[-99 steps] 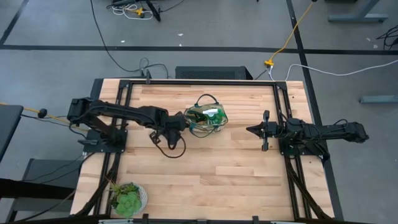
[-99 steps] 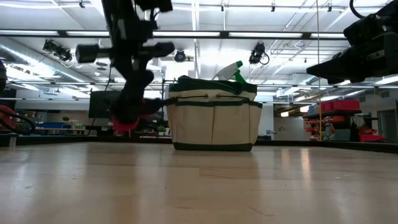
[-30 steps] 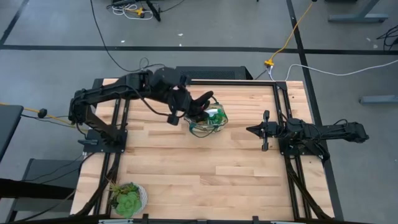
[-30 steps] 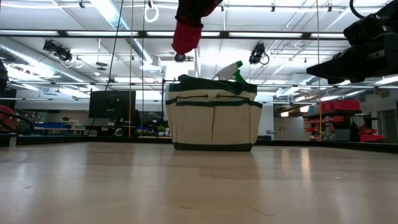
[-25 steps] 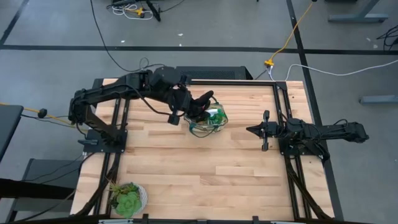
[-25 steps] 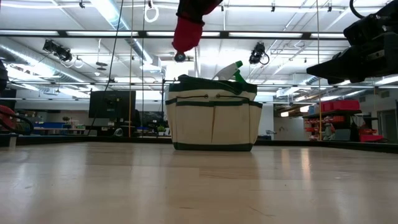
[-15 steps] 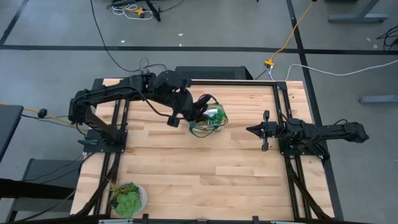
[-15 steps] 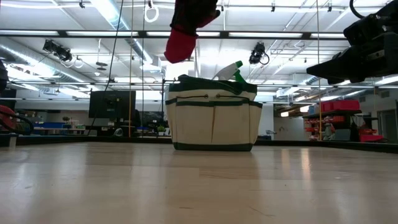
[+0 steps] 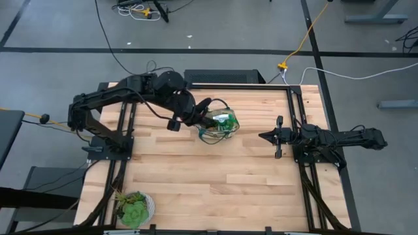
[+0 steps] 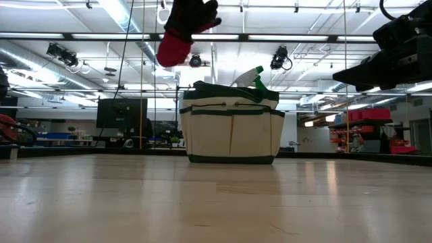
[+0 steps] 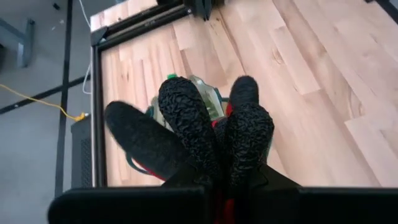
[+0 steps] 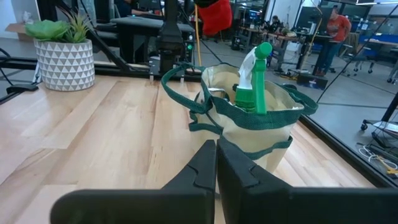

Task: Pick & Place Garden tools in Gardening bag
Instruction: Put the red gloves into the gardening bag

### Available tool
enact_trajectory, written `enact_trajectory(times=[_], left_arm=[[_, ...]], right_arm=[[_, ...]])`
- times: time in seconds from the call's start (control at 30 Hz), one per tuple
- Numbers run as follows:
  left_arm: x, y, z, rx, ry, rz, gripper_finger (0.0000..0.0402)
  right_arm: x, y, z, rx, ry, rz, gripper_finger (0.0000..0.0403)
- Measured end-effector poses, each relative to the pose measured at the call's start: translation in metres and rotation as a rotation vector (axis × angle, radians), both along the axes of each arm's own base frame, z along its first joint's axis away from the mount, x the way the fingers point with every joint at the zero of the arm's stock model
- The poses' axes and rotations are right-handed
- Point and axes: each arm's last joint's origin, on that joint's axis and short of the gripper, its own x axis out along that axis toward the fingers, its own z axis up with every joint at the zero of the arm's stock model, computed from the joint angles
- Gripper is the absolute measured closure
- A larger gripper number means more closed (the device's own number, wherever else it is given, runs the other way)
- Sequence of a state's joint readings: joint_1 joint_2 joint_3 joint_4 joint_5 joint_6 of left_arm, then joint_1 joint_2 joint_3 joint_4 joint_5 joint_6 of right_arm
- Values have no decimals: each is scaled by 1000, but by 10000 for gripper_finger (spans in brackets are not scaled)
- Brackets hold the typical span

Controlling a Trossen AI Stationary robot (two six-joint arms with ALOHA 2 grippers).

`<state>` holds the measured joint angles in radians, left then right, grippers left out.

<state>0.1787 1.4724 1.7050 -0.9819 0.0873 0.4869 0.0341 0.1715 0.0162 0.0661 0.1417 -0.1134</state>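
The left gripper (image 9: 194,115) pinches the red-and-black glove (image 10: 177,35), its knobbly fingers toward three o'clock, over the bag (image 9: 217,126); the right gripper (image 9: 266,136) waits, pinched together.

The wooden table (image 9: 215,176) carries the bag (image 9: 217,126) near its far edge and a potted succulent (image 9: 134,208) at its near-left corner.

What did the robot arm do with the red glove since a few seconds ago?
The left end effector took the red-and-black glove from beside the gardening bag, lifted it high, then brought it over the bag's left side, still gripped. The bag, spray bottle and right end effector stayed put.
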Motion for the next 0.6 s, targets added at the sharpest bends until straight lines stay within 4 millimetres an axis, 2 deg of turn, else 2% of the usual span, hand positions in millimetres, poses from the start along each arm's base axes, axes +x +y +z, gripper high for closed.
enact_trajectory(times=[0.6], left_arm=[[-12, 6, -10, -61, 144, 75, 383]], right_arm=[[0, 0, 0, 0, 0, 0, 387]])
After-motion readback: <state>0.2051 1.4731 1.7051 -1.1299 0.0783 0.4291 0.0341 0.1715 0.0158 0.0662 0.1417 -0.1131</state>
